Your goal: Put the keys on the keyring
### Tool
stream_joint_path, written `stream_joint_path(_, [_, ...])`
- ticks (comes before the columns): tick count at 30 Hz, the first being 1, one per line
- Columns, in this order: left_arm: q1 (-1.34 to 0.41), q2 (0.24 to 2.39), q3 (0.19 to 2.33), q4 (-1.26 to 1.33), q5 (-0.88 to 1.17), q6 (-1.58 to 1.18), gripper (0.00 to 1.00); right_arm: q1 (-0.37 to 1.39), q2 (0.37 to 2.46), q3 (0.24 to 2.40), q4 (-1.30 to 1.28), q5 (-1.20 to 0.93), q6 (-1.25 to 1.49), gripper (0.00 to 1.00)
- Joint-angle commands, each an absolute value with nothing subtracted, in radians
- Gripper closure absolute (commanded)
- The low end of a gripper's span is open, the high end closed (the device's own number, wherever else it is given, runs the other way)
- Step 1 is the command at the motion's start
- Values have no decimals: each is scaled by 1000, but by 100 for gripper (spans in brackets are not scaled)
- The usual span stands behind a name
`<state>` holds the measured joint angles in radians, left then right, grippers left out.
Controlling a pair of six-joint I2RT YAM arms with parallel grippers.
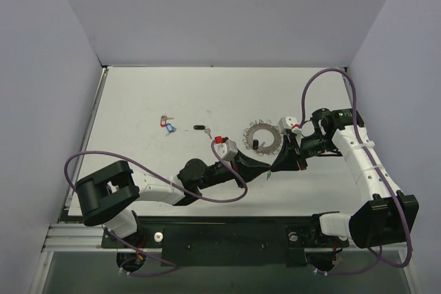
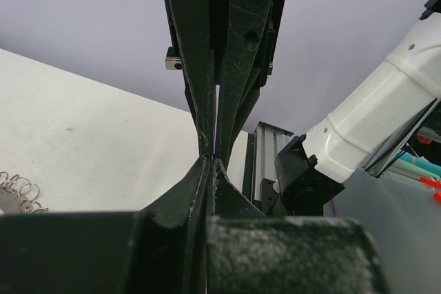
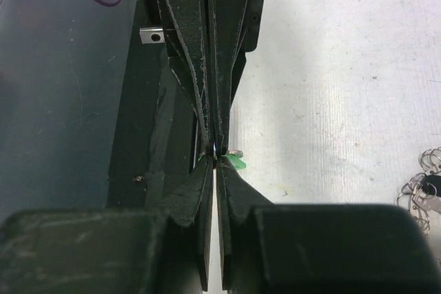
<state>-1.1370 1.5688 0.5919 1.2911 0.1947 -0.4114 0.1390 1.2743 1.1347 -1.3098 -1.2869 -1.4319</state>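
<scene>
My two grippers meet tip to tip above the table's middle. My right gripper (image 1: 275,167) (image 3: 217,160) is shut on a tiny key with a green tag (image 3: 238,162), which sticks out at its fingertips. My left gripper (image 1: 267,170) (image 2: 211,161) is shut, with its tips pressed against the right gripper's tips at the key. I cannot tell whether it also pinches the key. The keyring (image 1: 264,135), a silvery ring fringed with small loops, lies flat just beyond the grippers. Its edge also shows in the right wrist view (image 3: 422,185) and the left wrist view (image 2: 19,194).
A blue-tagged key and a red-tagged key (image 1: 167,125) lie at the left of the table. A black-headed key (image 1: 200,128) lies between them and the keyring. Purple cables loop over both arms. The aluminium base rail (image 1: 207,233) runs along the near edge.
</scene>
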Motion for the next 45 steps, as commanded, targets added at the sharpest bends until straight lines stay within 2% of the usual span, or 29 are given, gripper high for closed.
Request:
stream_joint_path(1, [-1132,1559,618,1646,196,-430,88,137,1282,1131,-1399,-1318,-1431,100])
stream_joint_path(5, [-1129,1540,604,1638,198,-430,63,132,1281,1131,-1401,-1315,-1431,100])
stream_joint_path(7, [-1129,1531,600,1621,198,-431,55,132,1282,1129,-1401,-1312,-1431,100])
stream_joint_path(10, [-1127,1508,592,1597,199,-423,49,132,1284,1127,-1399,-1307,-1431,100])
stream_joint_path(16, [-1085,1387,549,1439,236,-417,44,132,1278,1126,-1401,-1224,-1428,100])
stream_joint_path(17, [-1077,1365,549,1387,248,-414,44,132,1275,1124,-1401,-1209,-1431,100])
stream_joint_path(21, [-1048,1259,629,871,279,-351,43,133,1267,1117,-1433,-1140,-1495,100])
stream_joint_path(23, [-1045,1238,655,772,308,-307,42,132,1258,1108,-1439,-1121,-1523,100])
stream_joint_path(25, [-1045,1235,658,758,353,-270,43,132,1246,1091,-1440,-1118,-1561,100])
stream_joint_path(30, [-1063,1291,652,824,443,-230,54,130,1229,1049,-1450,-1117,-1657,100])
stream_joint_path(32, [-1092,1327,657,859,449,-191,54,129,1227,1045,-1457,-1117,-1680,100])
stream_joint_path(40, [-1175,1411,670,902,364,-40,57,121,1230,1029,-1488,-1121,-1758,100])
stream_joint_path(45, [-1184,1440,683,894,316,-5,66,118,1232,1026,-1499,-1124,-1782,100])
